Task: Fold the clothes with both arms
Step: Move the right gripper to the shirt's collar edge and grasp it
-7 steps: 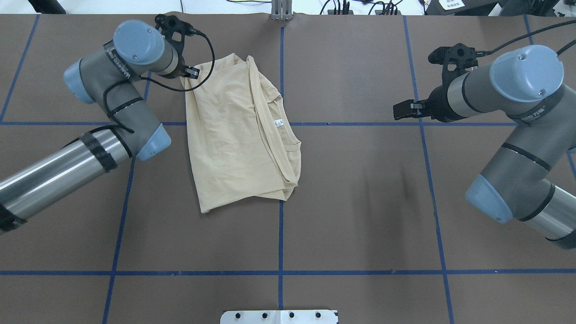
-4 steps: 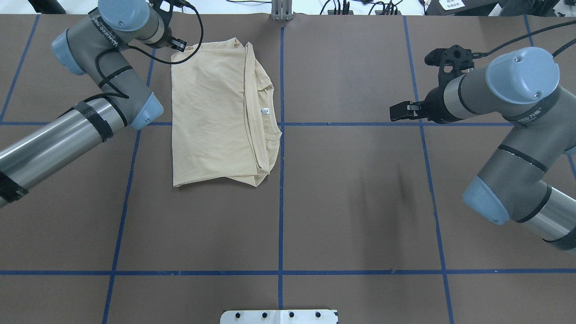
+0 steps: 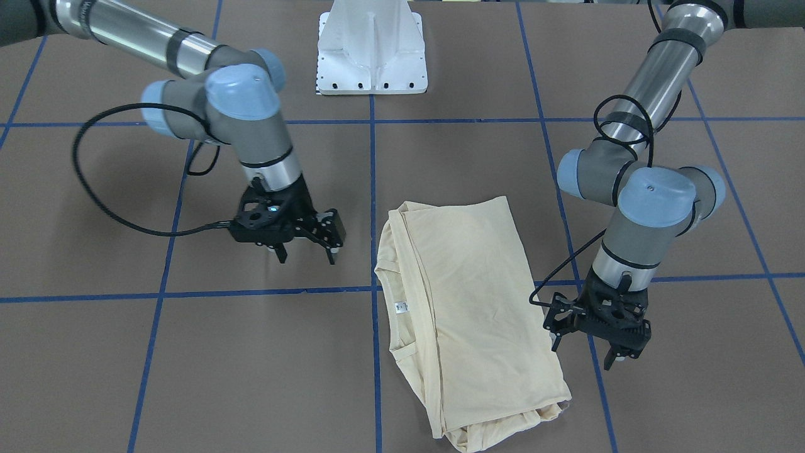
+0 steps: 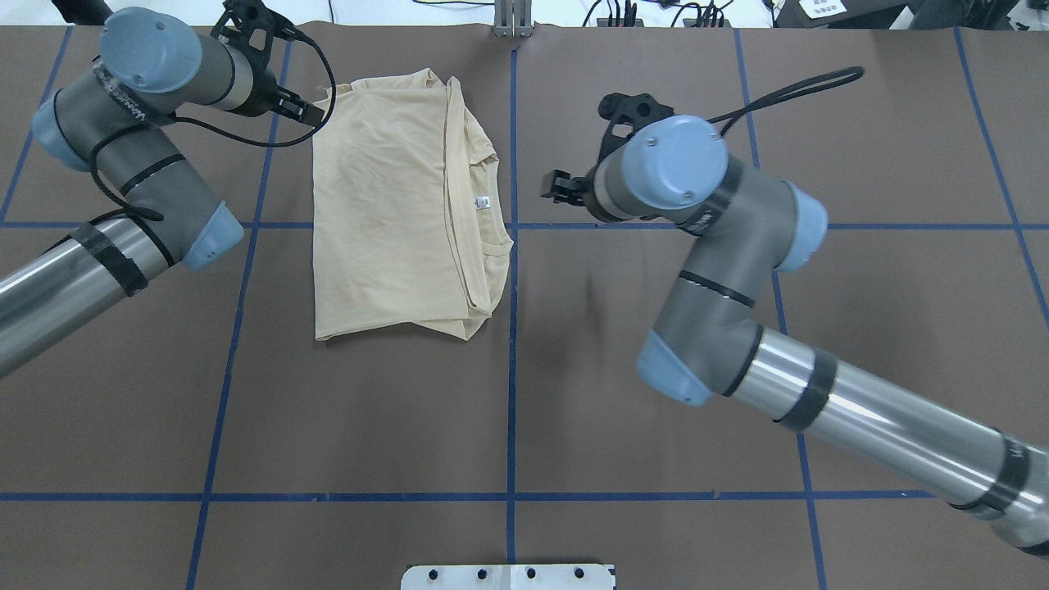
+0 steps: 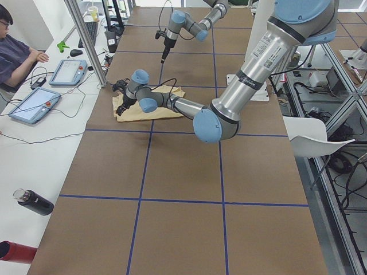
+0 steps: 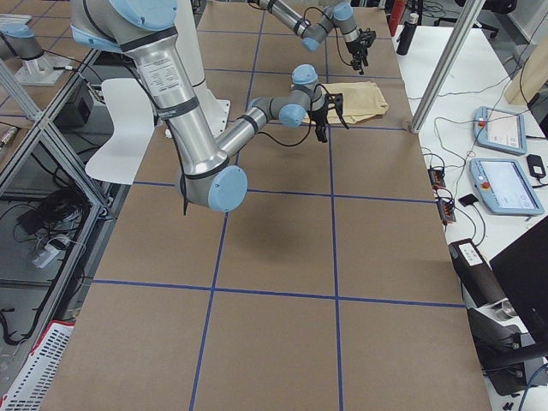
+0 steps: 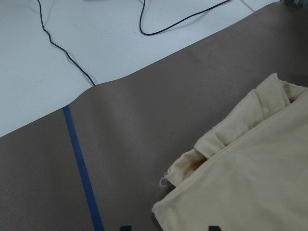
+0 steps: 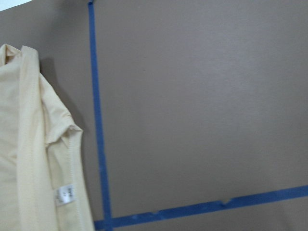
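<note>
Neatly folded T-shirt point(image 3: 478, 302) on blue-taped table point(image 3: 188, 365), left fingers point(image 4: 301, 108) wide beside it, right fingers point(image 3: 333, 236) wide opposite, white pedestal point(image 3: 371, 50) beyond.

- Left arm point(image 4: 156, 188): elbow bent, wrist pointing down. Left gripper point(image 3: 582, 350) has its jaws spread.
- Right arm point(image 4: 705, 311): extends toward centre, wrist down. Right gripper point(image 3: 306, 255) has its jaws spread.

On your side bench point(image 5: 23, 149) you have two pendants point(image 5: 34, 105) and a black bottle point(image 5: 33, 201); blue tape point(image 4: 511, 410) grids the brown table point(image 4: 369, 426).
</note>
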`<state>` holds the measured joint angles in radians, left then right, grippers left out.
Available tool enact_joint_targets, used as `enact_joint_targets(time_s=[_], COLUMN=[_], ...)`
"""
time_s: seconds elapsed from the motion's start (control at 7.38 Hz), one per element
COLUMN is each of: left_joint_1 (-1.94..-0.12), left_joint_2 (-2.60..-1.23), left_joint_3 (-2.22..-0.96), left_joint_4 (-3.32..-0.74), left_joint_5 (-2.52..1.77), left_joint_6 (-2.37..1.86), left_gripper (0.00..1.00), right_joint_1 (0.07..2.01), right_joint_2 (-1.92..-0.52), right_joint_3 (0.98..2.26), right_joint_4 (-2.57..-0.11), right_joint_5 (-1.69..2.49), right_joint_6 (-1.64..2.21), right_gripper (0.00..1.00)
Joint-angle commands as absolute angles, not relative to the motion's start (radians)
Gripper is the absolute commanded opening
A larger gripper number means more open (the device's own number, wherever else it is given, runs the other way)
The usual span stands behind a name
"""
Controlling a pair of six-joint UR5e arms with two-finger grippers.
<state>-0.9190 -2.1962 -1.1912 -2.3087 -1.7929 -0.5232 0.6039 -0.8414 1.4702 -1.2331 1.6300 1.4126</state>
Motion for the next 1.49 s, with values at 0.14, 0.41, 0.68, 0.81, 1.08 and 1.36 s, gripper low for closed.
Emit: enact_joint_targets(time_s=[0.14, 0.41, 0.68, 0.81, 1.08, 1.36], left_joint_1=[-0.914, -0.913, -0.913, -0.913, -0.911, -0.911], left_joint_2=[-2.172, -2.172, -2.172, -2.172, -2.172, -2.172], left_joint_3=[-1.223, -1.223, -1.229, -1.229, -1.229, -1.229], left_joint_4=[-2.310, -2.312, -2.312, -2.312, -2.312, -2.312], left_joint_5=[-1.796, -1.798, -1.798, -1.798, -1.798, -1.798], left_joint_6=[-0.526, -0.526, -0.526, -0.526, -0.526, -0.526], left_gripper=[1.00, 1.00, 1.00, 1.00, 1.00, 1.00], right_joint_1=[0.508, 0.496, 0.479, 0.479, 0.473, 0.468], right_joint_2=[-0.700, -0.645, -0.643, -0.643, -0.638, -0.635], right_joint_3=[1.304, 1.220, 1.197, 1.192, 1.190, 1.192], right_joint_4=[-1.233, -1.236, -1.236, -1.238, -1.291, -1.298], right_joint_5=[1.490, 1.486, 1.465, 1.465, 1.457, 1.457], right_joint_6=[1.513, 1.496, 1.473, 1.465, 1.457, 1.457], right_gripper=[0.58, 0.47, 0.48, 0.48, 0.46, 0.28])
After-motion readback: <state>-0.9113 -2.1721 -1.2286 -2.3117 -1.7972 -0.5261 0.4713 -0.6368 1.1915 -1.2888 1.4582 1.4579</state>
